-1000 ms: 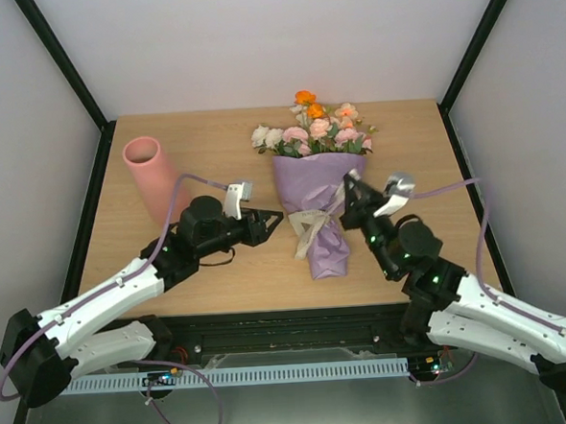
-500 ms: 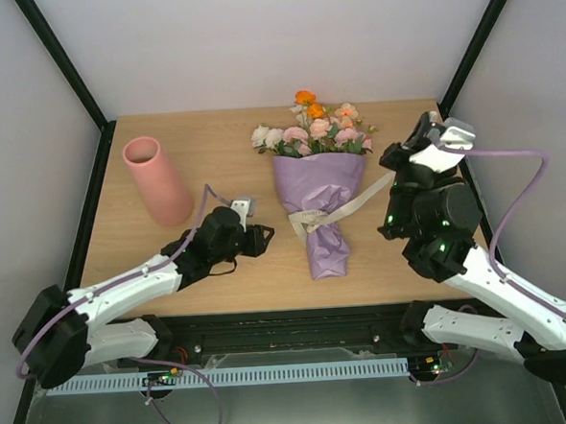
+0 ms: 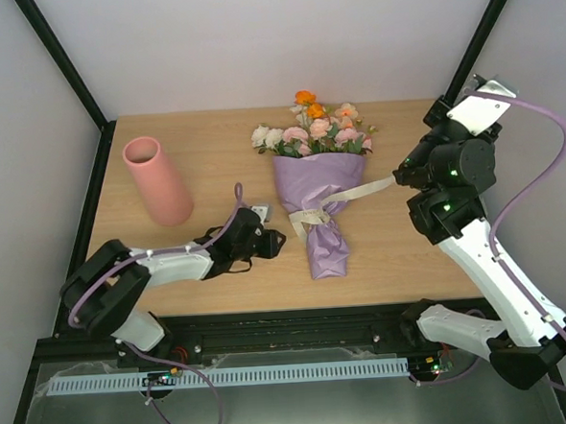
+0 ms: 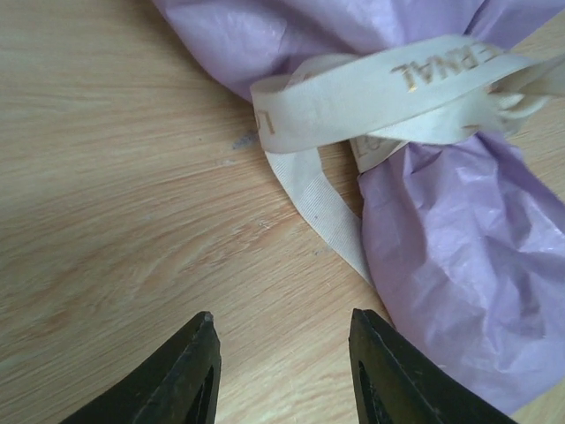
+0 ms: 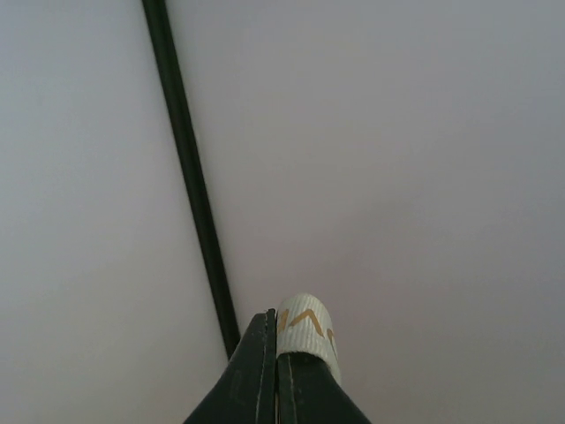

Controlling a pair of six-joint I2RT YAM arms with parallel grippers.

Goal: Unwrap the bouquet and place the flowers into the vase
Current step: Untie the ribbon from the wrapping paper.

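The bouquet (image 3: 320, 195) lies mid-table, its lilac wrap (image 4: 459, 265) tied with a cream ribbon (image 3: 354, 190), and the flowers (image 3: 316, 128) point toward the back. My right gripper (image 3: 397, 178) is raised right of the bouquet and shut on the ribbon's end (image 5: 306, 327), which runs taut back to the knot (image 4: 388, 84). My left gripper (image 3: 276, 239) sits low over the wood just left of the wrap's narrow part. In the left wrist view the left gripper (image 4: 281, 322) is open and holds nothing. The salmon-pink vase (image 3: 156, 181) stands upright at the back left.
A loose ribbon tail (image 4: 322, 208) lies on the wood ahead of the left fingertips (image 4: 205, 325). Black frame posts (image 3: 474, 42) rise at the table's back corners, one close behind the right arm. White walls enclose the table.
The right arm has swung up and to the right, drawing the ribbon out of the bow into a taut line. The left gripper has dropped lower beside the bouquet and narrowed slightly.
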